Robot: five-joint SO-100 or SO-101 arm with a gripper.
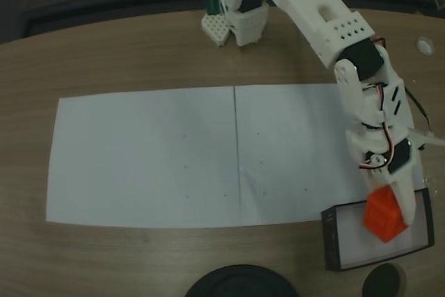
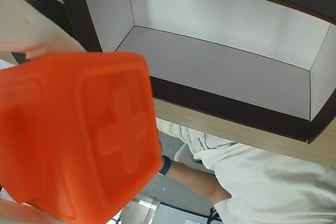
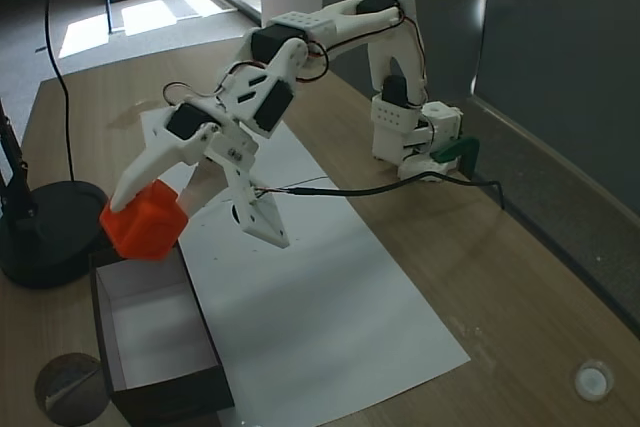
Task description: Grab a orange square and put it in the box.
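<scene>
My gripper is letting go of the orange square, a small orange-red cube. It hangs above the box, a shallow tray with dark walls and a white inside, at the lower right of this fixed view. From the side, the orange square is in the air just over the far end of the box. In the wrist view the orange square looms at the left with a raised cross on one face. A white finger lies along its top, and the box is beyond it.
White paper covers the middle of the wooden table. A black round base stands just beyond the box, and a smaller dark disc lies beside it. The arm's base is at the far edge. A person's sleeve shows past the table.
</scene>
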